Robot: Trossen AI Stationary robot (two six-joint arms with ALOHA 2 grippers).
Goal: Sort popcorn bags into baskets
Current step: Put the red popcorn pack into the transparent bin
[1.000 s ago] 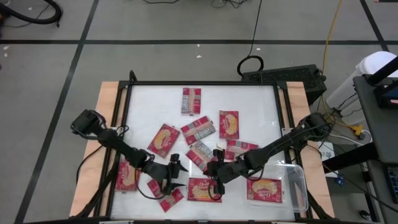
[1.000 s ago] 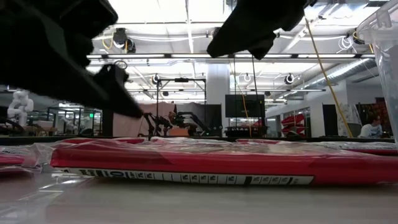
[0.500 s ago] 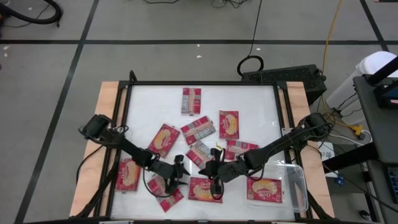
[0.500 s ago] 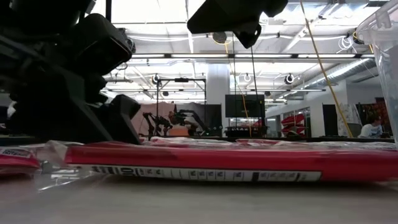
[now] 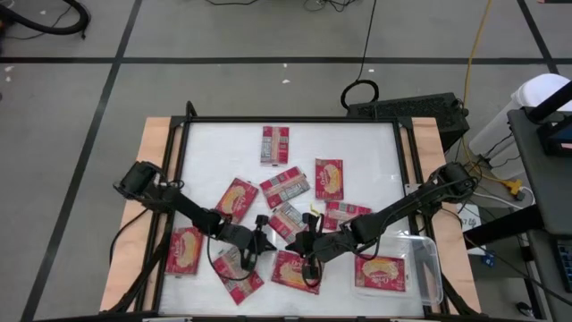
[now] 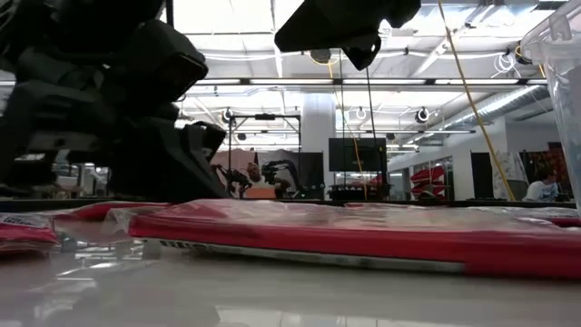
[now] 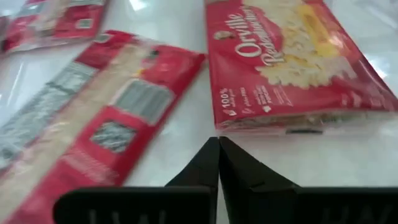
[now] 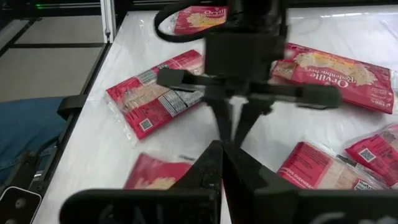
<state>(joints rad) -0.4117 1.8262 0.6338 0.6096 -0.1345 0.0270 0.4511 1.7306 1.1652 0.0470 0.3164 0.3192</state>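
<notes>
Several red popcorn bags lie flat on the white table. One, picture side up (image 5: pixel 295 270) (image 7: pixel 292 62) (image 6: pixel 345 236), lies near the front edge. My left gripper (image 5: pixel 262 243) (image 7: pixel 219 142) (image 8: pixel 231 134) is shut and low over the table, its tips at that bag's left short edge. My right gripper (image 5: pixel 310 249) (image 8: pixel 221 146) is shut on nothing and hangs above the table, just right of the left gripper. The clear basket (image 5: pixel 427 268) (image 6: pixel 563 54) stands at the front right with one bag (image 5: pixel 380 272) lying in it. My left gripper's shut fingertips (image 7: pixel 211 155) come slanting down from the table's left and stand right at the sealed short edge (image 7: pixel 261 127) of the picture-side-up bag. I cannot tell whether they touch it. The bag lies flat on the table.
More bags lie around the grippers: print side up just beyond them (image 5: pixel 288 219) (image 7: pixel 93 118), to the front left (image 5: pixel 237 273) (image 5: pixel 183 250), and farther back (image 5: pixel 234 199) (image 5: pixel 284 185) (image 5: pixel 329 178) (image 5: pixel 274 145). The table's dark frame (image 5: pixel 179 179) runs along its edges.
My left gripper has gone toward the table's right edge and down, rolled a little, and shut its fingers from wide open. The picture-side-up bag by its tips has turned a little on the table. My right gripper has tipped slightly in place.
</notes>
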